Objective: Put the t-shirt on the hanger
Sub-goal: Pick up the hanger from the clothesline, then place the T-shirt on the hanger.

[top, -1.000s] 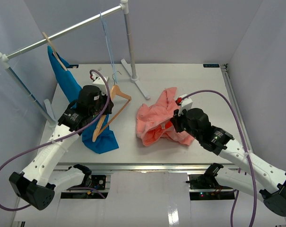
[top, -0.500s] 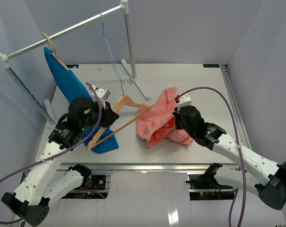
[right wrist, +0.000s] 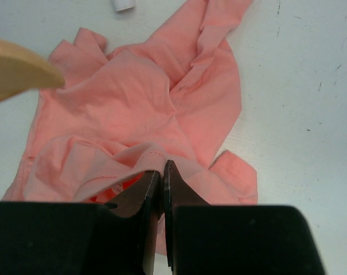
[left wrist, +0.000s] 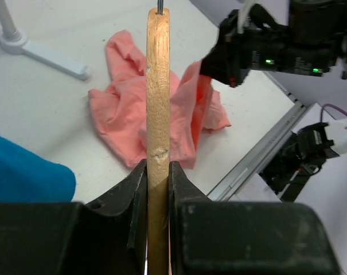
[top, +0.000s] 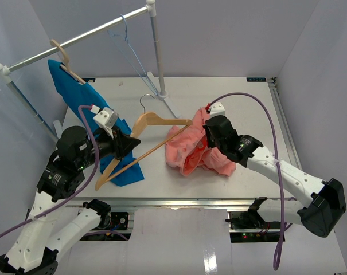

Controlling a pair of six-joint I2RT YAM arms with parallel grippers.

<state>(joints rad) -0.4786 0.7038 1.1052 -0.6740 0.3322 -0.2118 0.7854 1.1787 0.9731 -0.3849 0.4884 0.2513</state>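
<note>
The salmon-pink t-shirt (top: 193, 150) lies crumpled on the table right of centre. My right gripper (top: 203, 143) is shut on a hemmed edge of the t-shirt (right wrist: 127, 120) and lifts that edge slightly. My left gripper (top: 127, 144) is shut on the light wooden hanger (top: 156, 120) and holds it above the table, its right end reaching over the t-shirt's left part. In the left wrist view the hanger (left wrist: 158, 86) runs straight out from the jaws, with the t-shirt (left wrist: 119, 109) beyond it. The hanger's tip (right wrist: 18, 71) shows in the right wrist view.
A clothes rail (top: 75, 39) on white stands crosses the back left. A bright blue shirt (top: 81, 109) hangs from it on a tan hanger and drapes onto the table. A thin pale-blue wire hanger (top: 130, 48) hangs near the rail's right post (top: 158, 54).
My left arm has risen and swung the hanger rightward, so its end now reaches over the t-shirt. My right gripper has moved slightly toward the back with the t-shirt's edge.
</note>
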